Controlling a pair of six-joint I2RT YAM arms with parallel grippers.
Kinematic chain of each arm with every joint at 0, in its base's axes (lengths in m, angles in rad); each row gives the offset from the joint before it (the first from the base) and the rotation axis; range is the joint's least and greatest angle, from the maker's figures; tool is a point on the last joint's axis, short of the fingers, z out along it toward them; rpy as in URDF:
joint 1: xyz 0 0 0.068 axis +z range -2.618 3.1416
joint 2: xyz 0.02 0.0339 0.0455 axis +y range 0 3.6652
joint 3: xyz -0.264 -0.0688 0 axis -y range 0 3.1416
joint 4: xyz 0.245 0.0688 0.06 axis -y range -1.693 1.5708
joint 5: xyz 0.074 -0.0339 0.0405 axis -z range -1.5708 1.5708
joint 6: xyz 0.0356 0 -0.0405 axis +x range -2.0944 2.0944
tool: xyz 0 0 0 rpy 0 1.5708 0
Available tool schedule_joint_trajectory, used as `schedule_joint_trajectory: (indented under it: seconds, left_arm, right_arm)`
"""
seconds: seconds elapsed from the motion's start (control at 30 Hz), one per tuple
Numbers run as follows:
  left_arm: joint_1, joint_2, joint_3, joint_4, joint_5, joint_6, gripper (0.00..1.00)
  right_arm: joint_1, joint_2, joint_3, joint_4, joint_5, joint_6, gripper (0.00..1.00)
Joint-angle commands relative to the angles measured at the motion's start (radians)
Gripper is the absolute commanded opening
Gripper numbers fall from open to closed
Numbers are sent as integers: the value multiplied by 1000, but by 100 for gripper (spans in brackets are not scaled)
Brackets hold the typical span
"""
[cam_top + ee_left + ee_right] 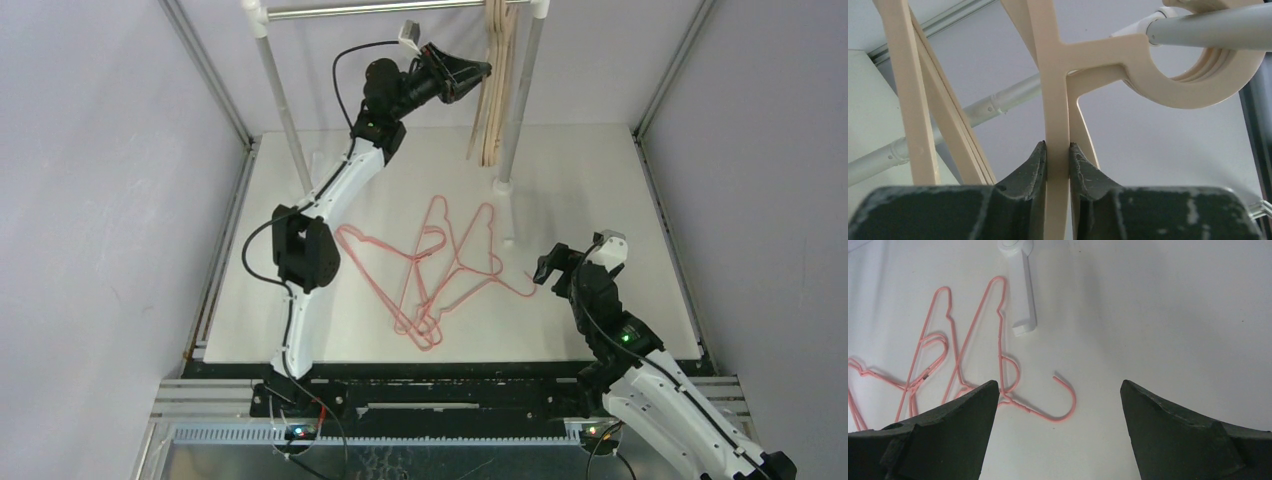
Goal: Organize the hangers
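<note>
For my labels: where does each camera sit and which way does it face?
Top external: above, behind the arms, looking down on the table; both arms show.
Left wrist: on the left arm, facing up; its fingers flank a beige hanger on the rail.
Right wrist: on the right arm, facing down; its spread fingers frame pink hangers.
Shared: top and right wrist show the pink hangers.

The white counter fills the middle of the top view. A loose heap of pink wire hangers lies flat on it at centre frame, overlapping and tangled, with one hook sticking out at the heap's right side. Two grey posts stand on the counter in the upper half. The right post sits in a white foot just beside the heap.
</note>
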Motion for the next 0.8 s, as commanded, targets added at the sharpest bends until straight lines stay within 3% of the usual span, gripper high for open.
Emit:
schedule_joint_trajectory:
  seconds: [0.0,0.13,0.33,0.43,0.77]
  left_arm:
    - [-2,-63,-42,-83,51,123,26]
    - [23,-163,-151,-67,41,218,51]
    - [73,-295,-304,63,65,238,75]
    - [95,-367,-392,96,87,260,98]
    - [173,-614,-823,266,160,327,99]
  right_arm:
    - [-8,-7,9,16,6,-16,100]
    - [-9,-13,8,9,5,-9,100]
    - [-10,-12,7,13,-4,-7,100]
    - [-10,-15,7,10,-7,-4,100]
    - [-10,-12,6,13,-9,-7,100]
